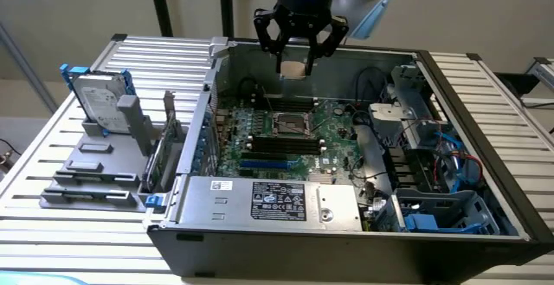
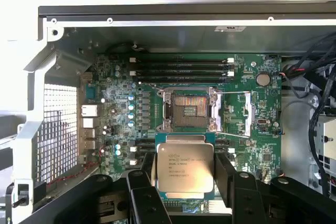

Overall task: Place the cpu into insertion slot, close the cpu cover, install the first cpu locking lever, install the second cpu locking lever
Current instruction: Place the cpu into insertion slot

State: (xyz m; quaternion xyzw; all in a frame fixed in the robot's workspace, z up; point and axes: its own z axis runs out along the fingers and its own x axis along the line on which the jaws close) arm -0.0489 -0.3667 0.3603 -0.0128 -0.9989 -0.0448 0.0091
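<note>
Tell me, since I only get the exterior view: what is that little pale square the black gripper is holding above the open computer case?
Observer: It's a flat, square, silver cpu, held by its side edges in the black gripper. The wrist view shows lines of dark printed lettering on its face.
Operator: And is the spot where it belongs free?
Observer: Yes. In the wrist view the square black insertion slot with its silver metal rim, set in the green circuit board, is empty. Its coppery contact field lies bare.
</note>
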